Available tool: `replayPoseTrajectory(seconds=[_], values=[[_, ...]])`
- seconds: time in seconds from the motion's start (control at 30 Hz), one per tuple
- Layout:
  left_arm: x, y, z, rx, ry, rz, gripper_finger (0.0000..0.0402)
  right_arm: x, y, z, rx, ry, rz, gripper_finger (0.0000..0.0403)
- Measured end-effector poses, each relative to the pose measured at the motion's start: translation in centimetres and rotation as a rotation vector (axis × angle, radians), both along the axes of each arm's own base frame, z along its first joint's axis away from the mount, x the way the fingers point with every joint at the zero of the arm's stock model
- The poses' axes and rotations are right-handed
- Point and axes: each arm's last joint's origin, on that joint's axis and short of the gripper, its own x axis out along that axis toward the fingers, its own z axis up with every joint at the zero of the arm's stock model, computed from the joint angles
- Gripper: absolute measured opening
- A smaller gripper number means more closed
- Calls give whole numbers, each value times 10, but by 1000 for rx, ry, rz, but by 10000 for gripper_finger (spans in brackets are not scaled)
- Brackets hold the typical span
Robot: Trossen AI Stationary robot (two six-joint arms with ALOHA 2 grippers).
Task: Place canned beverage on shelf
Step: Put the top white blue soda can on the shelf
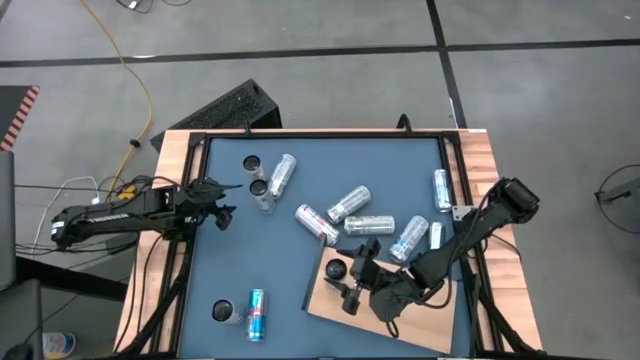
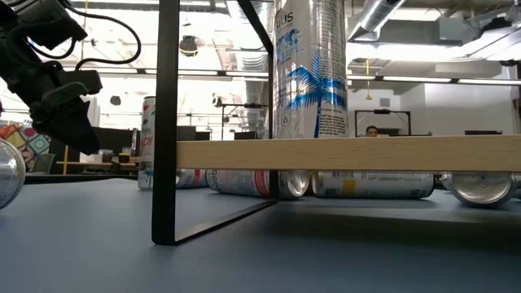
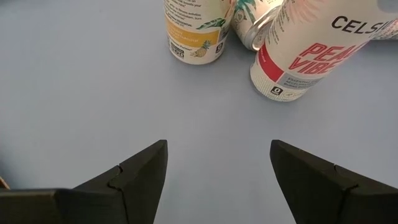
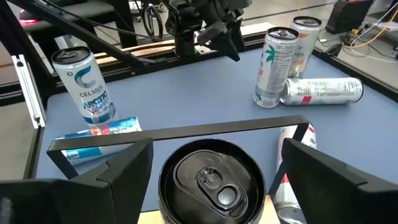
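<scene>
A silver can with a blue palm print (image 2: 309,69) stands upright on its base on the light-brown wooden shelf (image 2: 366,155), near the shelf's far left corner (image 1: 336,268). My right gripper (image 1: 352,280) is open. In the right wrist view its fingers (image 4: 127,171) stand on either side of the can's top (image 4: 211,180), with a narrow gap on each side. My left gripper (image 1: 220,207) waits open at the table's left, over bare blue tabletop (image 3: 217,168).
Several cans (image 1: 368,226) lie on the tabletop beyond the shelf. Two stand and one lies at the far left (image 1: 262,180). Near the front left one stands (image 1: 222,311) beside a lying blue one (image 1: 257,314). The shelf's black frame leg (image 2: 167,122) rises beside the can.
</scene>
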Motion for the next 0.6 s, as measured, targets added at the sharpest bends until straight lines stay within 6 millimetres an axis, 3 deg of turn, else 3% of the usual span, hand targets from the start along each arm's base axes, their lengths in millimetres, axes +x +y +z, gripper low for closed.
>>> replayPoseTrajectory(seconds=[0.6], values=[[0, 0, 0, 0, -1, 0, 270, -1, 0, -6, 27, 33, -1, 319]])
